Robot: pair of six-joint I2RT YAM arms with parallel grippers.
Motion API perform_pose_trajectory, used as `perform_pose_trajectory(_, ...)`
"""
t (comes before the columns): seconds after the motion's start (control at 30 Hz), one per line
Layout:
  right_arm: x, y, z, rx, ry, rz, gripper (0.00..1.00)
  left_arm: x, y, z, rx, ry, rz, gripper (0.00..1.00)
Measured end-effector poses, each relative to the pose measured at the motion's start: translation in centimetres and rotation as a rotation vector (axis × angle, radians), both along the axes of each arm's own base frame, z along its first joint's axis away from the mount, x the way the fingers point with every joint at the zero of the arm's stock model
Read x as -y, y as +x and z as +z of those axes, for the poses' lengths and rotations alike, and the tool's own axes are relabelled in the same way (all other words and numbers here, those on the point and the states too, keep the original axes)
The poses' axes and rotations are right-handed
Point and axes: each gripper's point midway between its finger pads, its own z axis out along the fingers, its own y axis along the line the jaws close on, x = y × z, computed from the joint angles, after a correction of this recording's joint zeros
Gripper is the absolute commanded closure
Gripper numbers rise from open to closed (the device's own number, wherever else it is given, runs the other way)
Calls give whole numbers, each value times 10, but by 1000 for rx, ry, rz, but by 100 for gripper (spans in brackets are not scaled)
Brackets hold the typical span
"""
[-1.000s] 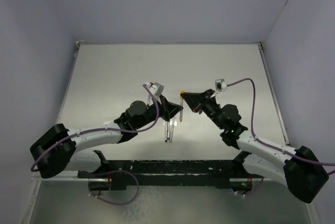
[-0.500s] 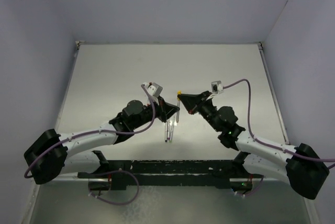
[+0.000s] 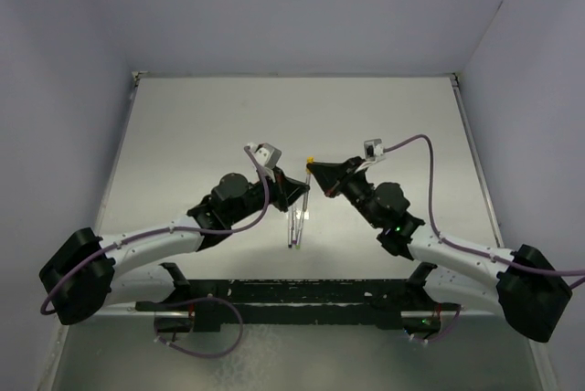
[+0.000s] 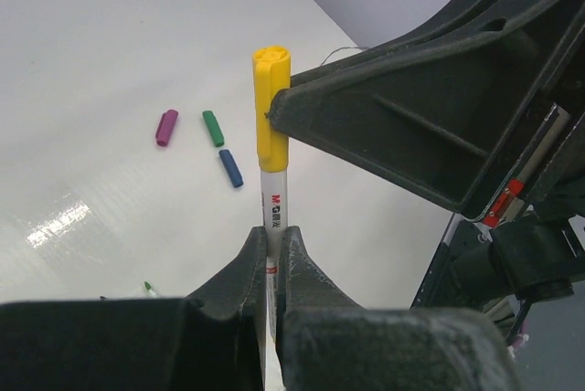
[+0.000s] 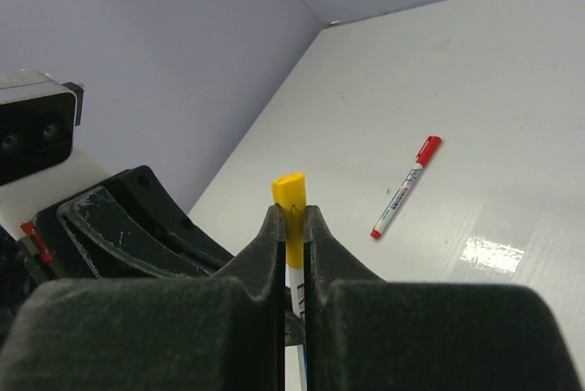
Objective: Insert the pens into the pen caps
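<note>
Seating the yellow cap [image 4: 271, 103], pinched in the right gripper [image 5: 292, 227], onto a pen [image 4: 273, 197] pinched in the left gripper [image 4: 274, 237], above the table [image 3: 183, 135]; the right gripper probably lets go of the cap next. Only from the left wrist: purple cap [image 4: 166, 127], green cap [image 4: 212, 128] and blue cap [image 4: 230, 168] lying loose; only from the right wrist: a red pen [image 5: 407, 185] lying capped.

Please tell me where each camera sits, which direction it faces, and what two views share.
Top external: above and behind the arm bases, looking down at the table; both arms show, meeting at the yellow cap.
Left wrist: on the left arm, looking along the left gripper, shut on a pen; purple cap, green cap and blue cap lie beyond.
Right wrist: on the right arm, looking along the right gripper, shut on the yellow cap; a red-capped pen lies beyond.
Shared: both wrist views show the yellow cap.
</note>
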Motion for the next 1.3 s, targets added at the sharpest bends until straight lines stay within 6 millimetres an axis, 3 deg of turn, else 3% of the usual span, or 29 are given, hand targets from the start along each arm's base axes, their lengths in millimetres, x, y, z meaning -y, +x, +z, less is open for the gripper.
perform_pose_trajectory(0.43,-5,6,-6,-19,-31,-9,98,-7,6,-7,-13,25,17,100)
perform_pose_trajectory(0.57,-9,8,-7,-35,-73,-12,60,-10,8,-13,-28,43,32,100)
perform_pose_trajectory(0.67,-17,1,-15,-61,-145,25,43,-18,22,-4,-6,27,93,100)
perform_pose_trajectory(0.77,-18,-1,-14,-61,-205,36,39,-24,33,-3,0,23,142,100)
perform_pose_trajectory(0.9,-10,-1,9,-9,-222,3,34,-24,39,-26,-39,72,163,100)
perform_pose_trajectory(1.1,23,-4,51,64,-195,-100,1,-34,49,-68,-100,223,231,100)
perform_pose_trajectory(1.2,41,-4,54,45,-215,-165,0,-36,65,-65,-92,289,275,100)
perform_pose_trajectory(1.3,58,-3,42,1,-261,-230,0,-36,87,-52,-73,326,320,100)
